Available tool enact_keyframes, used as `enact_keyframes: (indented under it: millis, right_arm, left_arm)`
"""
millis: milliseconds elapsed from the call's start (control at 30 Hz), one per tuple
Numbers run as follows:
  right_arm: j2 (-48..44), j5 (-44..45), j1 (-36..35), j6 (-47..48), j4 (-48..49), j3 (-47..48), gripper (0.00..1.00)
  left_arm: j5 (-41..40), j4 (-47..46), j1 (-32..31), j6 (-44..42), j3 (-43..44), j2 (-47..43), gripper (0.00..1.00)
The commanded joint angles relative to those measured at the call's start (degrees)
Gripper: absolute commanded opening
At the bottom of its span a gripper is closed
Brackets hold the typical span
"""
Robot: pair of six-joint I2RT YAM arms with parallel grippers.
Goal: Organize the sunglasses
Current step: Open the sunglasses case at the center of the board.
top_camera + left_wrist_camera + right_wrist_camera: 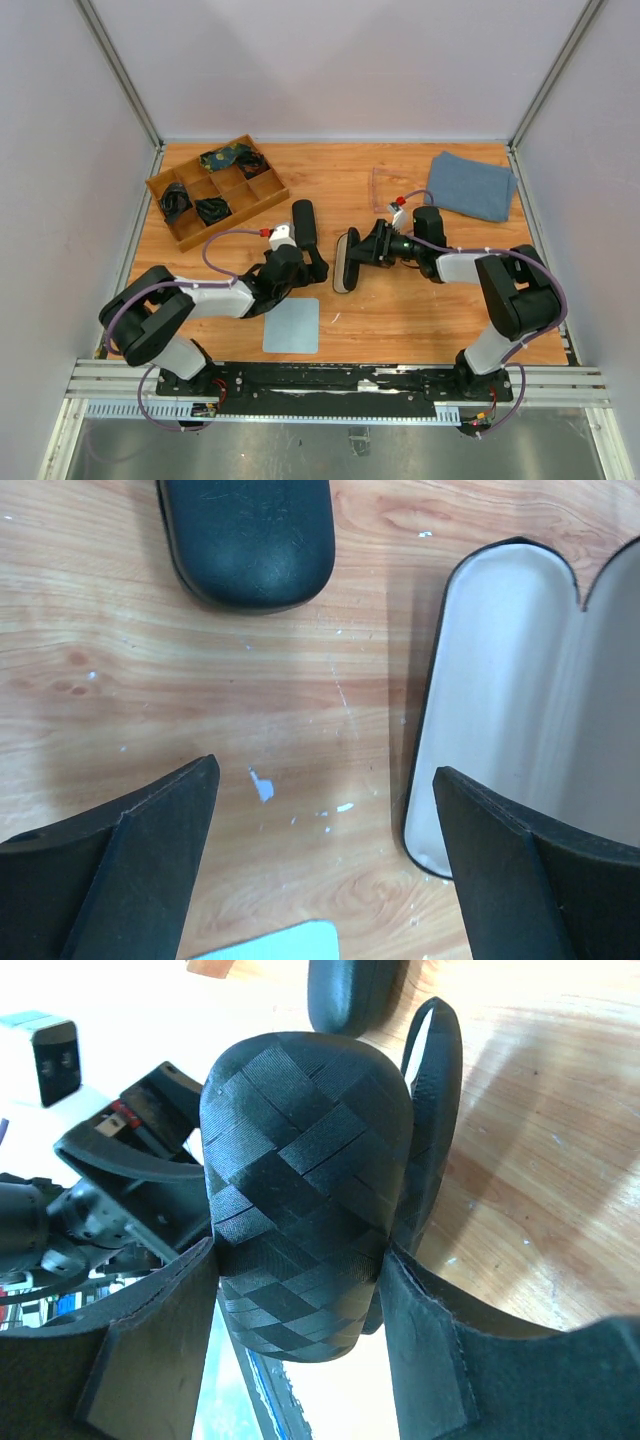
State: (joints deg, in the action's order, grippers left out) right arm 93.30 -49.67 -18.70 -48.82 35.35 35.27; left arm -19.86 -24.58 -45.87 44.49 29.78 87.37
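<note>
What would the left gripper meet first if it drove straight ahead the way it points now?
Probably the closed black case, ahead and slightly left of the left gripper, jaws open. The open case, white-lined, sits off to the right. Tilt is unclear, so the table could come first.

We list left arm (215, 297) and right arm (462, 266): black joints, pale grey link shells, looping lilac cables (206, 255), white wrist modules (283, 237) with red tips, matte black wedge-shaped fingers (120, 880).
</note>
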Motion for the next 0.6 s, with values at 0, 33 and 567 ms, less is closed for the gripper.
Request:
enact_keyframes:
  millis: [0, 33, 567]
  right_arm:
    - [2.28, -1.73, 1.24, 3.62, -2.95, 2.92, 0.03]
    - [2.77, -1.81, 1.38, 3.94, -3.41, 3.25, 0.06]
    - [7.86, -2.24, 3.99, 6.22, -5.55, 5.54, 0.8]
  left_arm:
    - [-1.76, 5.72, 0.17, -1.59, -1.62, -5.89, 0.95]
    - [-1.88, 5.94, 0.19, -1.63, -2.04, -7.04, 0.95]
    - [-2.22, 6.7, 0.22, -1.48, -5.52, -12.76, 0.95]
